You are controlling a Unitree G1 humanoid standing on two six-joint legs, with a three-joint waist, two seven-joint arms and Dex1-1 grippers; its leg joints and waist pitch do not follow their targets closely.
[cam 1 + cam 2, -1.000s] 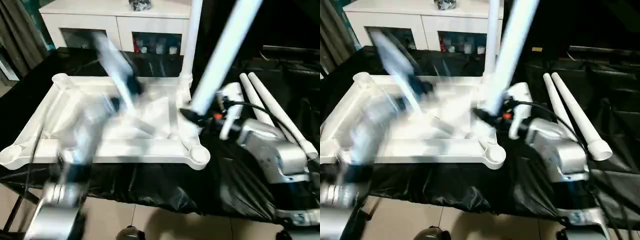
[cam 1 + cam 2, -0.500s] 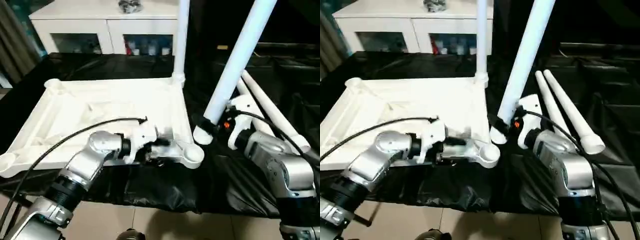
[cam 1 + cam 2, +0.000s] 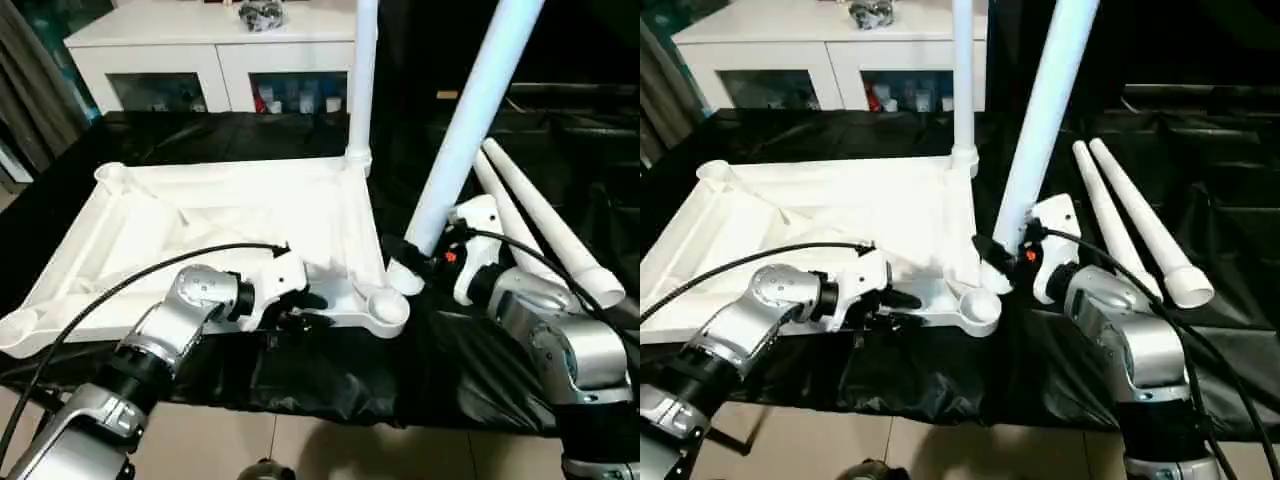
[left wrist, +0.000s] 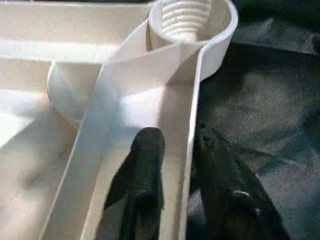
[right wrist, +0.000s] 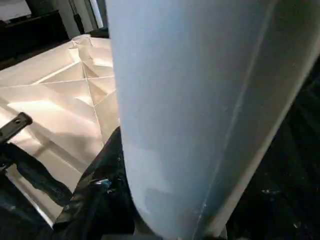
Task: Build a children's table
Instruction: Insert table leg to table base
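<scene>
The white plastic square tabletop [image 3: 230, 215] lies ribbed underside up on the black-draped bench [image 3: 330, 375], one round leg already upright in its far corner. The left gripper [image 4: 175, 165] pinches the near rim wall between its fingers, likely steadying it. The right gripper [image 3: 400, 255] clamps a long tapered white leg [image 3: 465, 130] just beside the empty near corner socket [image 3: 385, 305]
</scene>
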